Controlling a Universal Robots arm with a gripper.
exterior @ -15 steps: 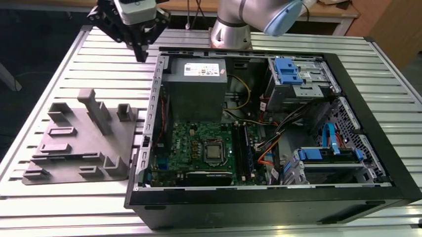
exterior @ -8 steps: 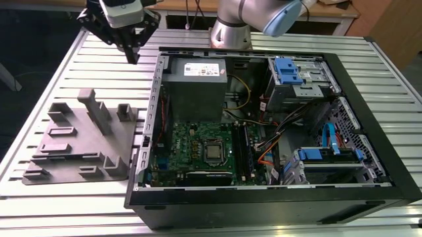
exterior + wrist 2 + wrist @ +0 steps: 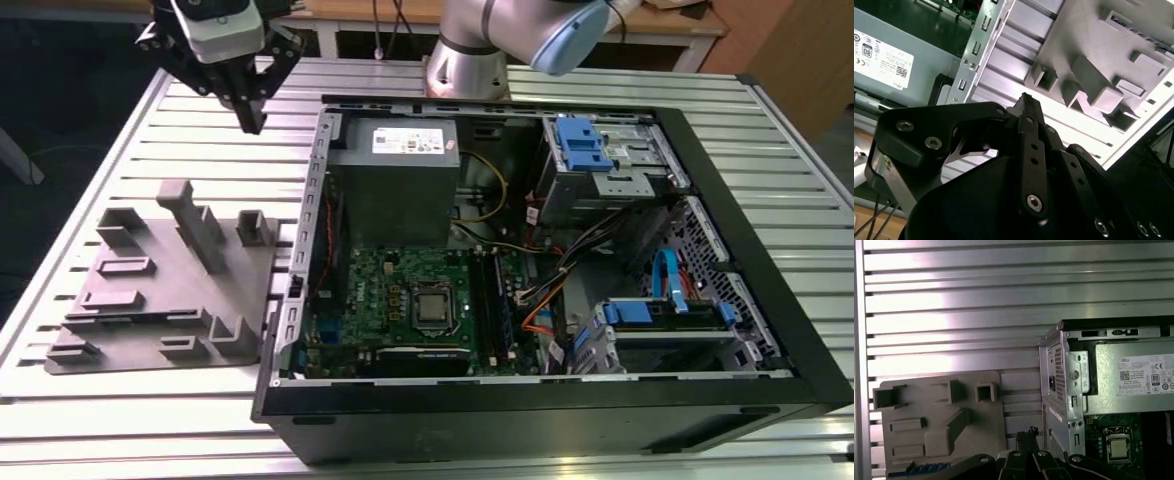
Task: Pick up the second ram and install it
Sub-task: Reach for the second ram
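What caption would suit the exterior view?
Shut jaws hang over the table near a grey tray and an open computer.

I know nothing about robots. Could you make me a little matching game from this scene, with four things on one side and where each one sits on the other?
Things:
1. tool
2. grey power-supply box
3. green motherboard
4. grey holder block

Places:
a. flat on the slatted table, at the exterior view's left of the computer case
b. inside the case, carrying a square metal socket
c. above the table, outside the case
d. inside the case, with a white label on it

Pairs: 1-c, 2-d, 3-b, 4-a
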